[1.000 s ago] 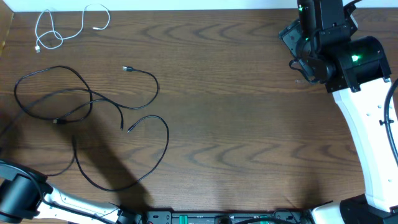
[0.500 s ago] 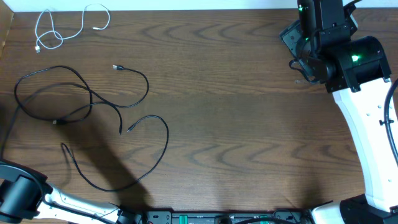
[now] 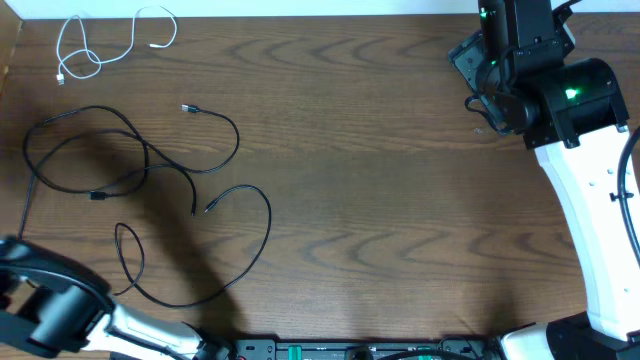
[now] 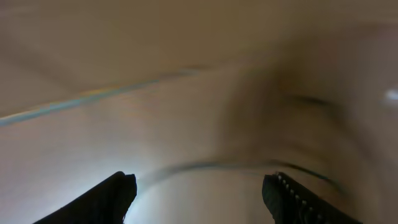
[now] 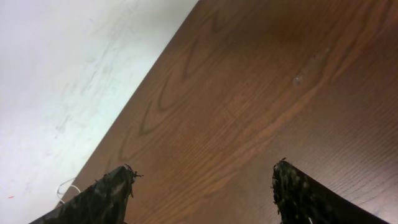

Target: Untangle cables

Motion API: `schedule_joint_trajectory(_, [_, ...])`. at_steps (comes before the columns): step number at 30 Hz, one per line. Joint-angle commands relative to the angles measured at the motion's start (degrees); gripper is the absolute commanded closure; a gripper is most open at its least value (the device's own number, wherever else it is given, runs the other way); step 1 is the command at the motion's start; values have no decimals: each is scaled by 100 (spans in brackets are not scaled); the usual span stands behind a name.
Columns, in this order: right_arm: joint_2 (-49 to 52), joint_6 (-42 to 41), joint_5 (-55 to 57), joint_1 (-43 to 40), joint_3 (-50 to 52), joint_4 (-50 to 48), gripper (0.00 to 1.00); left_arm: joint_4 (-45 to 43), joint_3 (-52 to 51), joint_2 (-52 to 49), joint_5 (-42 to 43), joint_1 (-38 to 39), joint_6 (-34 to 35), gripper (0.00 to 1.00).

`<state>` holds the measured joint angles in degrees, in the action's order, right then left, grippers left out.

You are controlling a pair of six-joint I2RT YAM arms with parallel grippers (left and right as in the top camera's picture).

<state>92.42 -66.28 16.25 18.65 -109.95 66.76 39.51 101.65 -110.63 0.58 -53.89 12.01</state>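
Observation:
A thin white cable (image 3: 100, 45) lies in loose loops at the table's far left corner; a sliver of it shows in the right wrist view (image 5: 65, 185). Thin black cables (image 3: 90, 165) sprawl in overlapping loops on the left side. One plug end (image 3: 186, 107) points left, and two more ends (image 3: 205, 208) lie close together. A small black loop (image 3: 128, 250) sits near my left arm (image 3: 50, 305). The left gripper (image 4: 199, 193) is open and empty; its view is blurred, with a dark curved line (image 4: 217, 166) ahead. The right gripper (image 5: 202, 186) is open over bare wood.
My right arm (image 3: 560, 100) hangs over the far right corner of the brown wooden table (image 3: 400, 200). A pale wall or floor (image 5: 62, 74) lies beyond the table's far edge. The arms' base rail (image 3: 360, 350) runs along the front edge.
The left gripper has opened and let go of a black cable, whose strand dropped into a small loop. The plug end slid left. The left arm has come further into view.

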Motion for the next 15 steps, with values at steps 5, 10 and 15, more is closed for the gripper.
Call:
schedule_joint_trajectory(5, [61, 79, 57, -20, 332, -85, 29, 625, 22, -20, 1497, 1722, -199, 29])
schedule_joint_trajectory(10, [61, 96, 57, -20, 466, -120, 23, 824, -175, -402, 1482, 2892, -798, 19])
schedule_joint_trajectory(15, [61, 278, 55, -20, 466, -133, 22, 826, -212, -767, 1480, 3593, -1338, 19])
